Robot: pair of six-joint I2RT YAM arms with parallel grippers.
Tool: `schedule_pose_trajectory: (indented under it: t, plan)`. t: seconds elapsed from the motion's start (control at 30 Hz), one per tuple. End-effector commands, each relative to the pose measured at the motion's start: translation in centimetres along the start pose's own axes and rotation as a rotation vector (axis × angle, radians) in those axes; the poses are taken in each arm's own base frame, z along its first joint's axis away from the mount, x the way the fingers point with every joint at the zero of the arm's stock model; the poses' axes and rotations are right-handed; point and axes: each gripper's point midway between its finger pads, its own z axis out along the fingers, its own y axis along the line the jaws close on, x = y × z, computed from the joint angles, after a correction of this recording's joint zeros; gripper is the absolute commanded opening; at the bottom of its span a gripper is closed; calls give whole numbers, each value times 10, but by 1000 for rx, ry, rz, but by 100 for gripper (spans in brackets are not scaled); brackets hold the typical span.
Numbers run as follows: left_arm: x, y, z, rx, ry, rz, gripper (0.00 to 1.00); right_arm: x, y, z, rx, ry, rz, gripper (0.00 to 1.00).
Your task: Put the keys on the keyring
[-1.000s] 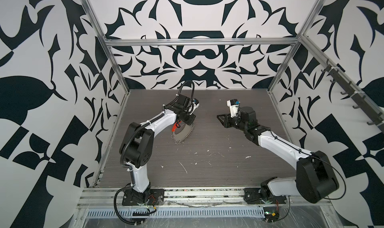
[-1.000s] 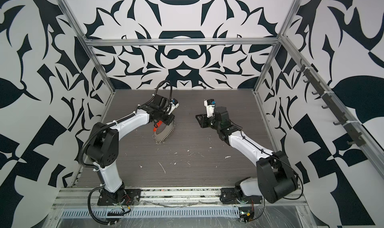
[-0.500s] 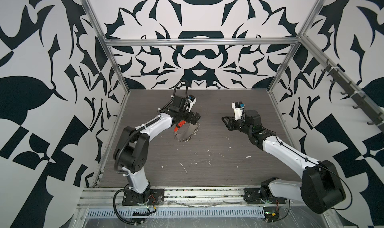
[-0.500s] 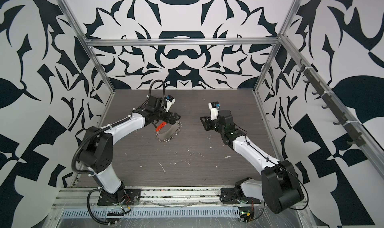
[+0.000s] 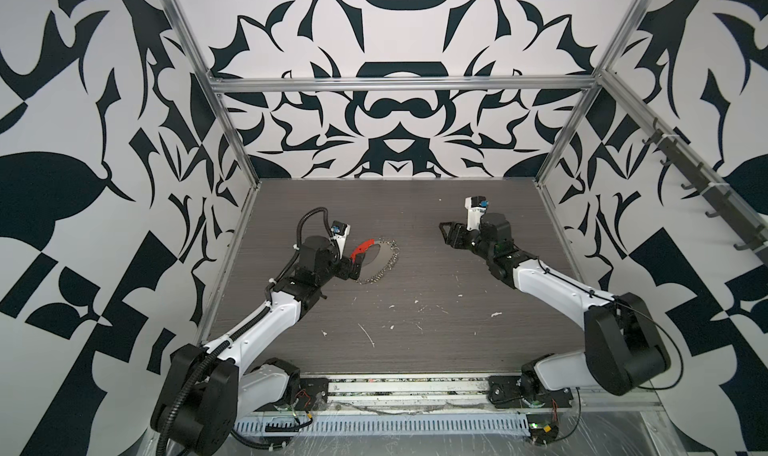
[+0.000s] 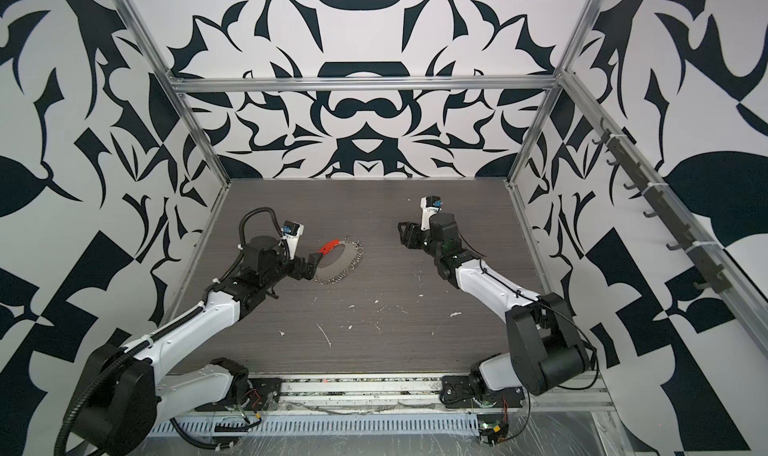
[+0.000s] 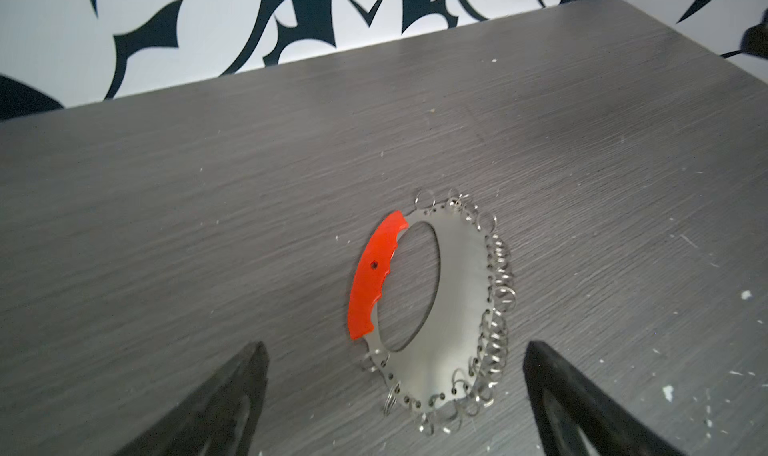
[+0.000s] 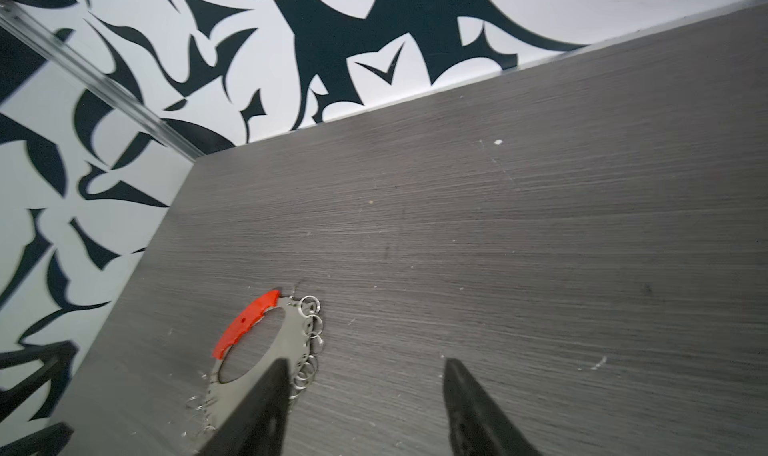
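Keyring [image 7: 457, 308], a flat oval steel plate with a red grip section [image 7: 372, 275] and a fringe of small split rings [image 7: 500, 296], lies flat on the grey surface [image 5: 415, 308], left of the middle in both top views. Left gripper [image 7: 395, 348] hovers just beside its near end with jaws spread wide and nothing between them; right gripper [image 8: 365, 362], well apart across the surface, also stands with jaws parted and empty. No black key shows in any view, and whether one already hangs among the rings cannot be told. Judged from this, the step is a clean parting from the set-down ring: the left gripper should lift clear with jaws wide, so neither fingertip snags a loose ring or drags the plate
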Motion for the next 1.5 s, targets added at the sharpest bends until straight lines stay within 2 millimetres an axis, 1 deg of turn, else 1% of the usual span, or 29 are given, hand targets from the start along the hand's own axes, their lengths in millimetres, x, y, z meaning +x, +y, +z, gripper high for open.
schedule_pose_trajectory:
  t: [0.0,0.07,0.1,0.17,0.2,0.27,0.33,0.4,0.43,0.5,0.53,0.6,0.7,0.77,0.9,1.0,1.07,1.17,1.2,1.27,1.37,1.43,1.47]
  plan:
    - [-22,11,-8,-56,-124,-62,99,-39,-15,-17,134,-152,-82,68]
    - [-24,13,-12,-66,-146,-76,99,-41,-38,-28,262,-197,-191,70]
    - [-21,15,-12,-74,-148,-83,99,-41,-50,-34,331,-219,-241,71]
    - [-18,23,-12,-118,-169,-127,99,-36,-78,-46,471,-284,-302,72]
    - [-16,28,-12,-145,-178,-164,99,-34,-87,-51,512,-318,-324,72]
    - [-18,36,-15,-185,-196,-227,100,-22,-100,-59,568,-330,-397,75]
    - [-19,36,-17,-185,-202,-204,100,-13,-112,-59,622,-304,-439,79]
    - [-17,41,-19,-214,-208,-203,99,-13,-124,-58,692,-289,-455,88]
    - [-17,44,-20,-232,-211,-213,99,-14,-127,-57,711,-273,-437,89]
    - [-18,45,-20,-237,-219,-219,99,-18,-127,-50,693,-264,-486,90]
    - [-21,45,-20,-239,-220,-214,99,-24,-128,-50,708,-292,-512,90]
    - [-26,49,-23,-267,-219,-201,99,-29,-137,-50,778,-306,-547,93]
    - [-31,63,-31,-357,-228,-199,99,-22,-145,-50,822,-224,-590,95]
    - [-33,72,-37,-414,-232,-174,99,-16,-145,-56,809,-210,-562,97]
    - [-39,89,-50,-515,-263,-151,99,-8,-146,-55,784,-196,-508,97]
    - [-41,97,-53,-529,-260,-145,99,10,-152,-48,765,-153,-486,97]
    - [-40,102,-54,-546,-249,-141,99,21,-160,-46,779,-161,-478,98]
    - [-38,109,-56,-573,-247,-148,99,18,-167,-48,805,-231,-480,99]
    - [-38,110,-57,-575,-250,-151,99,17,-169,-50,818,-235,-464,99]
    - [-37,110,-57,-565,-248,-136,99,19,-171,-47,790,-217,-448,99]
    - [-38,107,-56,-546,-259,-79,99,18,-177,-48,774,-212,-411,99]
    - [-37,107,-54,-550,-258,-40,99,19,-184,-49,759,-212,-367,99]
    - [-35,110,-54,-570,-253,-39,99,20,-188,-51,752,-215,-343,99]
